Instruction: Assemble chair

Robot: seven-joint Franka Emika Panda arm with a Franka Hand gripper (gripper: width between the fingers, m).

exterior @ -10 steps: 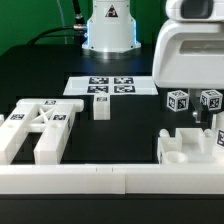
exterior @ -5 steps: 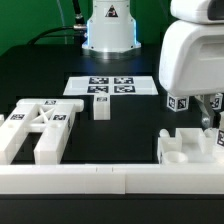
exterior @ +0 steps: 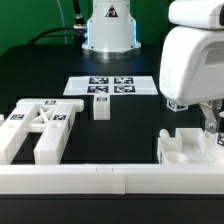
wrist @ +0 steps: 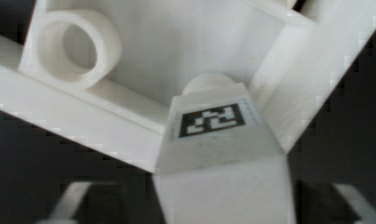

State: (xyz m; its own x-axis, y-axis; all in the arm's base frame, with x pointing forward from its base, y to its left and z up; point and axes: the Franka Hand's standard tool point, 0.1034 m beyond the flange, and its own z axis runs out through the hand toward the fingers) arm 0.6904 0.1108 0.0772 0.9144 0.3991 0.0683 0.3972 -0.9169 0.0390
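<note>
Gripper (wrist: pixel 217 204): one, with two fingers (wrist: pixel 92 198) spread to either side of a bar leg (wrist: pixel 211 150). We see a dark sliver on each side, so we note no pinch.

Bar leg: one, with one tag on its face. Its long axis runs from between the fingers out toward the seat block (wrist: pixel 96 85). Whether it is upright or lying flat, we cannot tell.

In the exterior view we count:
- one slotted back frame (exterior: pixel 35 125), flat at that view's left, its long bars running from the white rail (exterior: pixel 110 182) back toward the marker board (exterior: pixel 75 86)
- one small block (exterior: pixel 100 108), upright, just in front of the marker board
- one seat block at that view's right, just behind the rail
- four tags in view on the marker board

The right edge cuts off most of the bar leg in this view.
</note>
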